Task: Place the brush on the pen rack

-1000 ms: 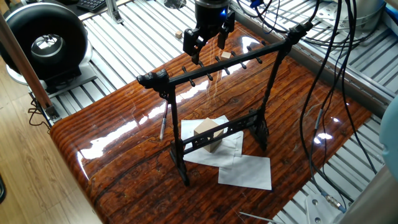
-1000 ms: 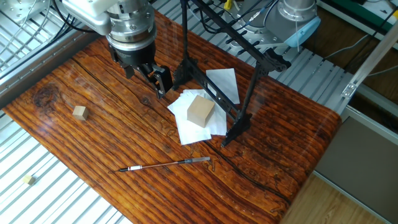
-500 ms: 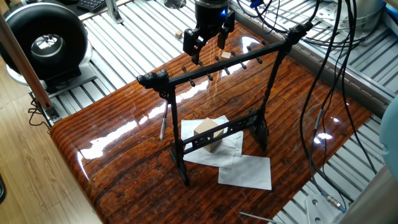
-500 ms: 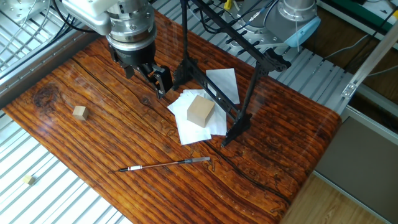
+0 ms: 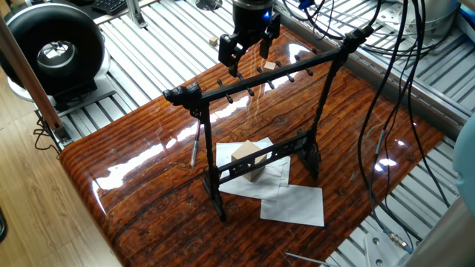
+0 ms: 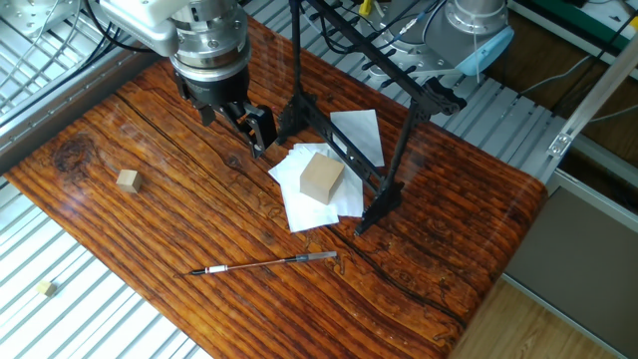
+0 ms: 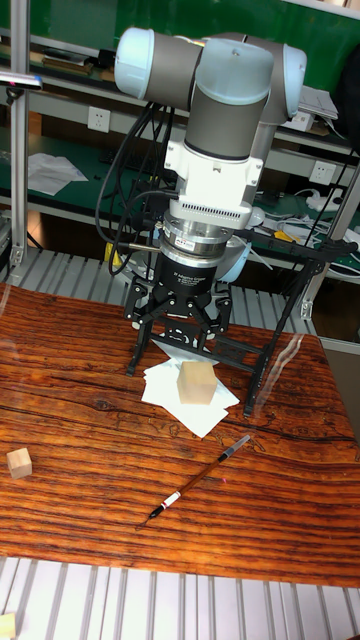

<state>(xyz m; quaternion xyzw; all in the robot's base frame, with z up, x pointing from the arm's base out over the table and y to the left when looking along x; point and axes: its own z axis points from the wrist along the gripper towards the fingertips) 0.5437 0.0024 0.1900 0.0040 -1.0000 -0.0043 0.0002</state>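
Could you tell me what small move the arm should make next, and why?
Probably move the gripper towards the brush: it hangs open and empty beside the pen rack, while the brush lies flat on the table, ungrasped.

The table is glossy red-brown with dark streaked grain. The pen rack is black. The brush has a dark shaft with a white band. A tan block sits on white paper.

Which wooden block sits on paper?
The big block by the rack; the small cube lies on bare table, a tinier one off it.
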